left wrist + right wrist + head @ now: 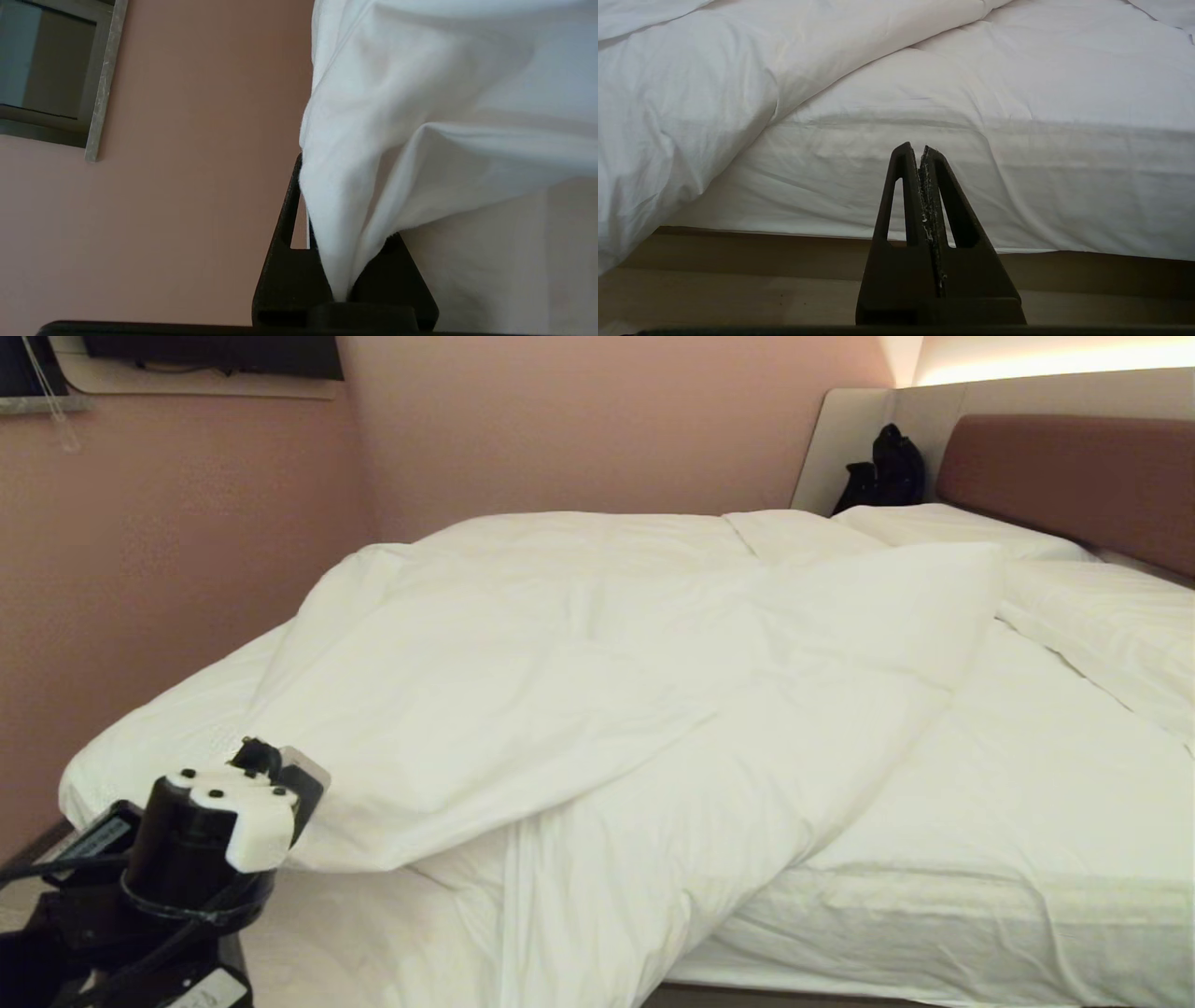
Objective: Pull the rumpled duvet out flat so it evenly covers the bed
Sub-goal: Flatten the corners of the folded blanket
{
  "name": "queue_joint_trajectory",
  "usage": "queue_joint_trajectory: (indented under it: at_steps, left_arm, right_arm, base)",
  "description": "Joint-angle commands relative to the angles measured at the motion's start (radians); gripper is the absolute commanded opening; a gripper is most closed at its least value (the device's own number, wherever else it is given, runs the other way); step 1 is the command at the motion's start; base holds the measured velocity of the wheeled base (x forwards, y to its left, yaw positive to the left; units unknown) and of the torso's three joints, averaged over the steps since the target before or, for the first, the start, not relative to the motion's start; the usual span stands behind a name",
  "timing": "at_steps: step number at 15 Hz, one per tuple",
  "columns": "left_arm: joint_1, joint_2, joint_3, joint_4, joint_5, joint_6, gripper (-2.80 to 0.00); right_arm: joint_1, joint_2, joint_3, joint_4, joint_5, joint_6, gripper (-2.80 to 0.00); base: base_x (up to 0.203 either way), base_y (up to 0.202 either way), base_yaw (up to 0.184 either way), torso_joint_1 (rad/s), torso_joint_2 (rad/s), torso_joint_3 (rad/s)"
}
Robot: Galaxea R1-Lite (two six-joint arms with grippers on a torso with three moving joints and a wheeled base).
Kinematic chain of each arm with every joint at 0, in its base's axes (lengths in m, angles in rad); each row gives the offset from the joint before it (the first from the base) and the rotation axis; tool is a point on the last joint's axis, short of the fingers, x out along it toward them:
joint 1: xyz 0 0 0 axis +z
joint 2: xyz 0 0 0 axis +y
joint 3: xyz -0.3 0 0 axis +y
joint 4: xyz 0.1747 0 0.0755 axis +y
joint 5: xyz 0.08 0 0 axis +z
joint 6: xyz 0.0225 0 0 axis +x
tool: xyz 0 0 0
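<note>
Ahead of me a pink wall (187, 551) carries a dark television (215, 355) high up; well right of the television slumps a black bag (887, 471).

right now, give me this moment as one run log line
left gripper: shut on duvet corner, lifted | right gripper: shut, empty, low beside bed | duvet: bunched, not flat
</note>
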Motion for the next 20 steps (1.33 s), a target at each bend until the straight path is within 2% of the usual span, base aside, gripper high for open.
queue_joint_trajectory:
  at_steps: [1, 5, 6, 13, 16, 18, 20]
  left_arm:
    - [0.003, -0.006, 0.048, -0.004, 0.002, 0.001, -2.8]
    - [0.011, -0.002, 0.088, -0.003, 0.001, -0.003, -2.8]
    - [0.019, 0.001, 0.092, -0.004, 0.0, -0.003, 0.0]
    - [0.03, 0.013, 0.096, -0.002, 0.0, -0.005, 0.0]
    - [-0.002, 0.007, 0.089, -0.009, -0.025, -0.006, 0.0]
    - [-0.04, 0.005, 0.093, -0.009, -0.155, -0.029, 0.0]
    - [-0.059, 0.023, 0.08, -0.009, -0.304, -0.099, 0.0]
  right_arm:
    - [0.0, 0.0, 0.0, 0.0, 0.0, 0.0, -2.8]
    - [0.0, 0.0, 0.0, 0.0, 0.0, 0.0, -2.8]
    - [0.0, 0.0, 0.0, 0.0, 0.0, 0.0, -2.8]
    - [0.0, 0.0, 0.0, 0.0, 0.0, 0.0, -2.8]
    - [0.0, 0.0, 0.0, 0.0, 0.0, 0.0, -2.8]
    - [0.001, 0.0, 0.0, 0.0, 0.0, 0.0, -2.8]
    - [0.0, 0.0, 0.0, 0.0, 0.0, 0.0, -2.8]
  base:
    - [0.0, 0.0, 0.0, 0.0, 0.0, 0.0]
    - [0.0, 0.0, 0.0, 0.0, 0.0, 0.0]
    - [0.0, 0.0, 0.0, 0.0, 0.0, 0.0]
    - [0.0, 0.0, 0.0, 0.0, 0.0, 0.0]
    - [0.0, 0.0, 0.0, 0.0, 0.0, 0.0]
    - [0.0, 0.0, 0.0, 0.0, 0.0, 0.0]
    - [0.0, 0.0, 0.0, 0.0, 0.0, 0.0]
